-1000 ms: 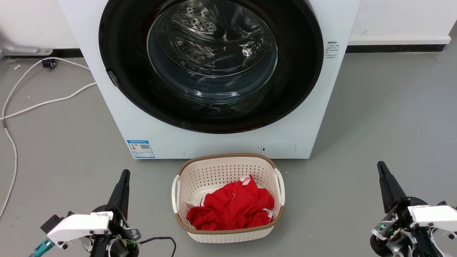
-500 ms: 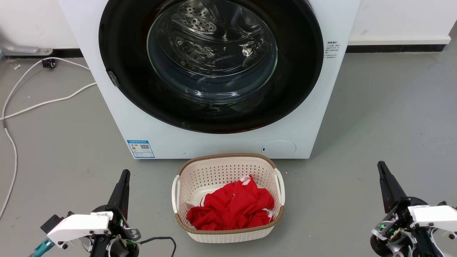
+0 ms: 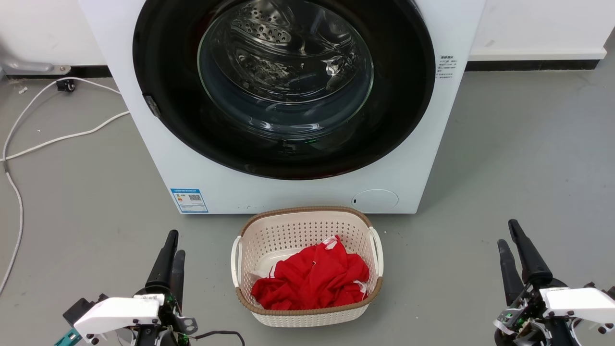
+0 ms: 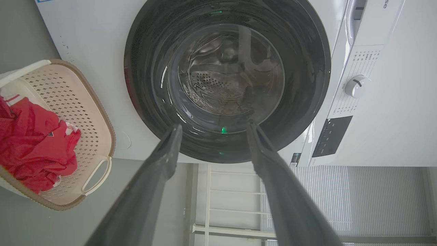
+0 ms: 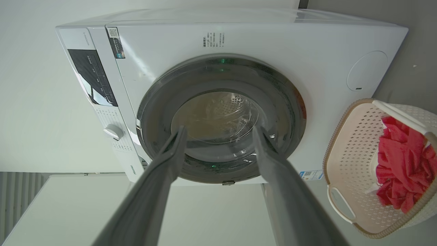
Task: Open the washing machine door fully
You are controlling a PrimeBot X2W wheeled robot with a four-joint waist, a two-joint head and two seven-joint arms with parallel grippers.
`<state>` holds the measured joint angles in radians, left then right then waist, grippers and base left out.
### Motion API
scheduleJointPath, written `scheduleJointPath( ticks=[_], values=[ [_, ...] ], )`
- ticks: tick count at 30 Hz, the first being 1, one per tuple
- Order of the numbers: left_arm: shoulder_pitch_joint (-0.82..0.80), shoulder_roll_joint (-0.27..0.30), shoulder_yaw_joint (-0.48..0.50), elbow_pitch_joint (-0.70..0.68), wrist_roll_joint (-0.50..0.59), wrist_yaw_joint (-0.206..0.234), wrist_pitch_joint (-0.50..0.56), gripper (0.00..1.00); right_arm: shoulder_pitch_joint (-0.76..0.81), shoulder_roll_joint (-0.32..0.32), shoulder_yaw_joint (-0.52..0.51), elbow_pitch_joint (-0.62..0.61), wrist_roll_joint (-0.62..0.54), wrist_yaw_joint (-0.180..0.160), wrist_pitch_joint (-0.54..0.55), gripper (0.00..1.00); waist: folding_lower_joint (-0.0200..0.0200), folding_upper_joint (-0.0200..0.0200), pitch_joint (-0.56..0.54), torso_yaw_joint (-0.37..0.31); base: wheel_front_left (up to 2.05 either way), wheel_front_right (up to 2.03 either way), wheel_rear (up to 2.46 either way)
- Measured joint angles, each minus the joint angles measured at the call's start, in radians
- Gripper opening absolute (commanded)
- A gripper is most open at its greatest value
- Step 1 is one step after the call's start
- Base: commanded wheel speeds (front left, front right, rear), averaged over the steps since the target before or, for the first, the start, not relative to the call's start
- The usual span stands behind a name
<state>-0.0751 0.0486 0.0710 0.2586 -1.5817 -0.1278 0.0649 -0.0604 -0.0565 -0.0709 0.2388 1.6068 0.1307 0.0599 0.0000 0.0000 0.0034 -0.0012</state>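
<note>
The white washing machine (image 3: 158,158) stands straight ahead. Its round glossy black washing machine door (image 3: 283,72) lies flat against the front, with the steel drum visible through the glass bowl. A small latch piece (image 3: 153,106) sits at the door's left rim. My left gripper (image 3: 176,242) is low at the left, open and holding nothing, well short of the machine. My right gripper (image 3: 507,232) is low at the right, also open and holding nothing. In the left wrist view the door (image 4: 225,78) lies beyond the spread fingers (image 4: 164,160). The right wrist view shows the door (image 5: 218,102) the same way.
A cream laundry basket (image 3: 307,214) holding red cloth (image 3: 312,278) sits on the grey floor directly in front of the machine, between my arms. White cables (image 3: 57,139) trail across the floor at the left. Control panel and dial (image 4: 355,85) are on the machine's top front.
Each gripper showed one dark finger before; now two separated fingers show on both. Both wrists sit slightly lower in the view. The door and basket have not moved.
</note>
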Motion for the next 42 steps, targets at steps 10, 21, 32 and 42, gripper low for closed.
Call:
scheduleJointPath(
  ticks=[10,21,32,42],
  values=[
    [-0.001,0.0,-0.006,-0.063,0.16,0.0,-0.045,1.0,0.001,0.001,0.007,-0.054,-0.132,0.0,-0.044,1.0,0.0,0.0,0.001,0.0,0.0,0.0,0.0],
    [-0.007,0.0,-0.026,-0.128,0.424,0.0,-0.088,1.0,0.005,0.001,0.008,-0.125,-0.438,0.0,-0.087,1.0,0.0,0.0,0.001,0.003,0.0,0.0,0.0],
    [-0.008,0.0,-0.046,-0.17,0.657,0.008,-0.127,1.0,0.024,0.001,0.029,-0.169,-0.692,0.0,-0.123,1.0,0.0,0.0,0.0,0.004,0.0,0.0,0.0],
    [-0.018,0.004,-0.051,-0.175,0.84,0.014,-0.158,1.0,0.04,0.002,0.044,-0.2,-0.86,0.0,-0.157,1.0,0.0,0.0,0.0,0.003,0.0,0.0,0.0]
  ],
)
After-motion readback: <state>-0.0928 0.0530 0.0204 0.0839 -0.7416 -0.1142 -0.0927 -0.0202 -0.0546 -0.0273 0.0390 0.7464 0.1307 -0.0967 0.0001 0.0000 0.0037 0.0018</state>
